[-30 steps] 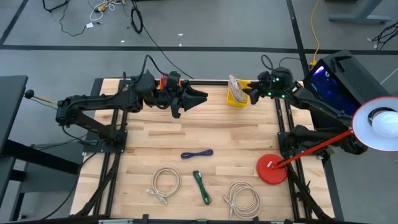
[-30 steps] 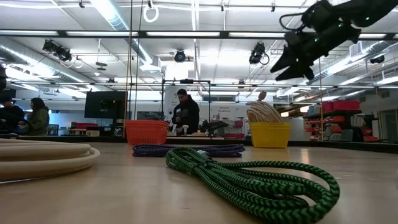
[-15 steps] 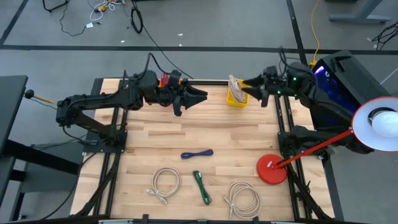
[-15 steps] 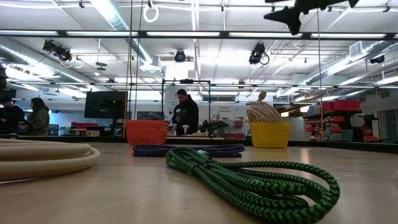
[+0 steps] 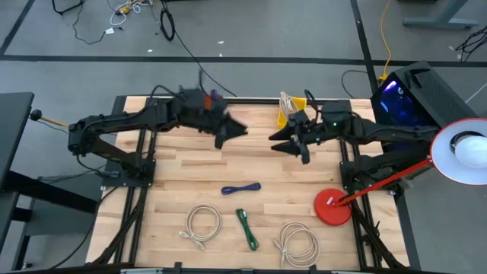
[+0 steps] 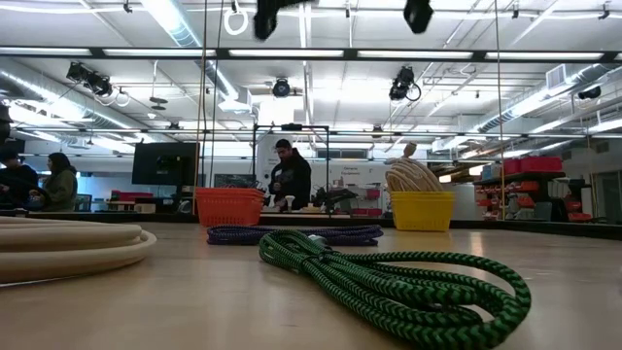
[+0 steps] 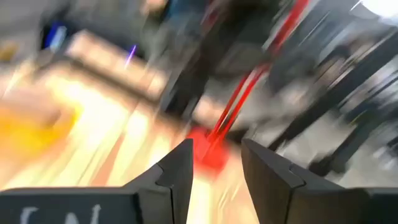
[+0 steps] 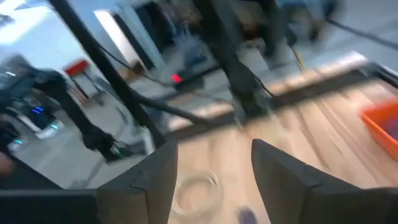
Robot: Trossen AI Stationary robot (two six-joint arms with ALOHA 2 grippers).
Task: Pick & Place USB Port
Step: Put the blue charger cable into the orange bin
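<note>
Several coiled cables lie on the wooden table: a blue one (image 5: 241, 188) (image 6: 292, 233), a green one (image 5: 246, 228) (image 6: 389, 282) and two white ones (image 5: 202, 224) (image 5: 297, 243). Another white coil sits in the yellow bin (image 5: 291, 116) (image 6: 422, 209) at the far edge. My left gripper (image 5: 242, 129) (image 7: 216, 146) hangs open above the far middle of the table. My right gripper (image 5: 275, 144) (image 8: 213, 148) is open too, facing it from the right, beside the yellow bin. Neither holds anything.
An orange bin (image 6: 229, 206) (image 8: 382, 121) stands at the far edge, mostly under my left arm in the high view. A red lamp base (image 5: 332, 207) sits near the right edge, its rod slanting up to a white lamp head (image 5: 464, 156). People stand in the room beyond the table.
My right gripper has swung away from above the yellow bin, toward the table's near edge and left, out over the middle. My left gripper has shifted a little toward the near edge. Both wrist views are smeared by motion. The cables have stayed in place.
</note>
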